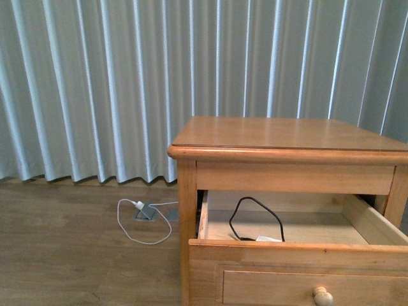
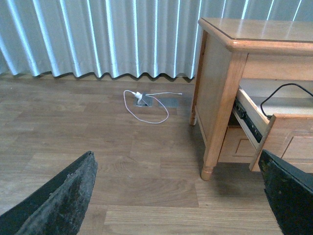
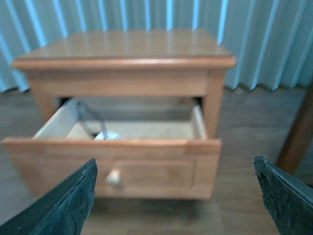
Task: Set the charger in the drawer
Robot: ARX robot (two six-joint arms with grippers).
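The drawer [image 1: 299, 258] of the honey-coloured nightstand stands pulled out, its round knob [image 1: 322, 295] at the front. The charger [image 1: 268, 239], a small white block, lies inside near the front panel with its black cable [image 1: 255, 217] looping up behind it. The drawer also shows in the right wrist view [image 3: 112, 156], blurred, with the charger [image 3: 106, 135] inside. In the left wrist view the drawer [image 2: 274, 127] juts out with the black cable [image 2: 281, 93] visible. My left gripper [image 2: 181, 196] is open and empty over the floor. My right gripper [image 3: 178, 196] is open and empty in front of the drawer.
A white plug with a white cable [image 1: 137, 210] lies on the wood floor by a floor socket [image 1: 145, 212], left of the nightstand; it also shows in the left wrist view [image 2: 142, 100]. Pleated curtains [image 1: 95, 83] hang behind. A dark wooden leg [image 3: 298, 137] stands at the right.
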